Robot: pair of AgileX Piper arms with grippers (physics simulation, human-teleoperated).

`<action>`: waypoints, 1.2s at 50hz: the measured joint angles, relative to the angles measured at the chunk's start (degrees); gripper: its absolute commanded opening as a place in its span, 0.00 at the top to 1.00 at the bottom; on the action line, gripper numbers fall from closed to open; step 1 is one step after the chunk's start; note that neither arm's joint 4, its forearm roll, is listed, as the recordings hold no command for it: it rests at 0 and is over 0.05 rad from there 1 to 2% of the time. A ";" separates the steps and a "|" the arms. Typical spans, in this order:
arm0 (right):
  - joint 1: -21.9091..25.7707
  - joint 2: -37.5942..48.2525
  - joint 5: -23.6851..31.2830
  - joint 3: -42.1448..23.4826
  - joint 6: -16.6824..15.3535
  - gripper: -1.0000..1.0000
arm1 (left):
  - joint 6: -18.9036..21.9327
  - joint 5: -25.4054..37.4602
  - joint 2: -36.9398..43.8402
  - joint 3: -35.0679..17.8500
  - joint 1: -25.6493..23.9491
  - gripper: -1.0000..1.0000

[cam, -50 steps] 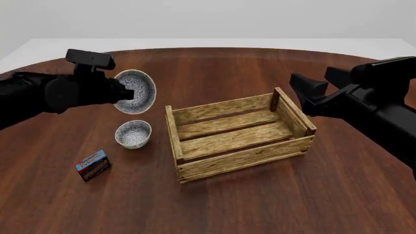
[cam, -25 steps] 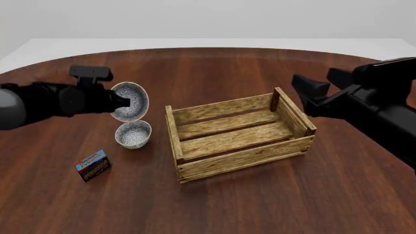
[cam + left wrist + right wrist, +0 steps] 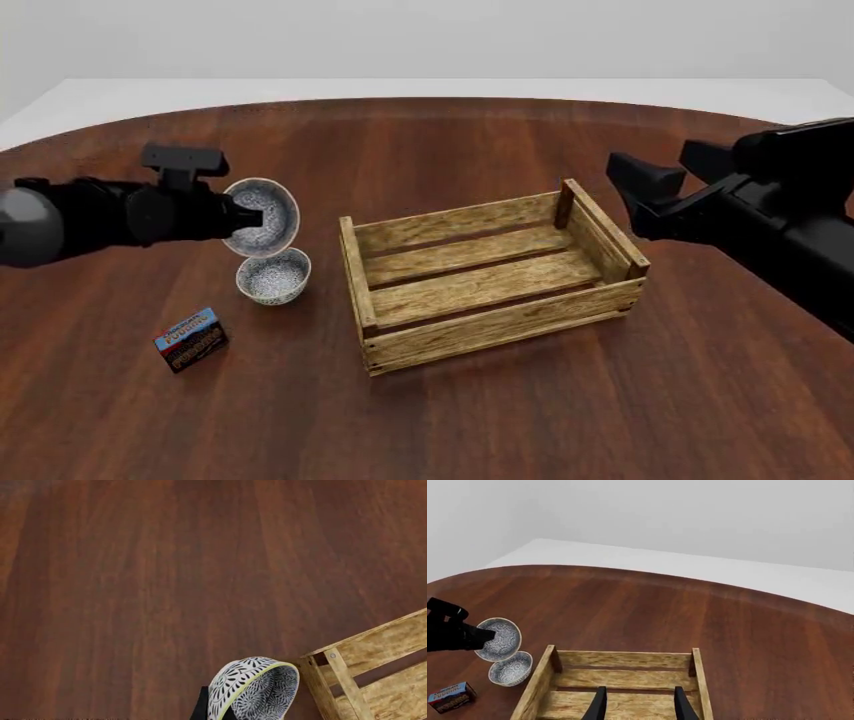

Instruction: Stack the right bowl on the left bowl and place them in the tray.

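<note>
My left gripper is shut on the rim of the right bowl, a pale bowl speckled blue-grey, and holds it tilted on edge. It hangs just above the left bowl, its twin, which stands upright on the table. The left wrist view shows the held bowl next to a corner of the tray. The wooden slatted tray lies mid-table, right of both bowls, with nothing in it. My right gripper is open above the tray's right end, and it looks towards both bowls.
A small blue-red box lies on the table in front of the bowls, to their left. The round dark wood table stretches behind the tray. The right arm reaches in over the table's right side.
My left gripper has lowered the held bowl from higher up until it hangs just over the bowl on the table. The right arm has barely shifted.
</note>
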 measured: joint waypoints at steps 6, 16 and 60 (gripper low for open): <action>0.01 0.00 0.03 0.01 -0.03 0.00 | -0.37 -0.06 0.66 0.18 -0.21 1.00; 0.08 0.05 0.02 0.04 -0.05 0.00 | -1.05 -0.02 1.00 0.80 -0.53 1.00; 0.44 -0.95 0.74 -0.01 0.08 0.00 | -2.30 -2.09 1.54 5.39 -1.61 1.00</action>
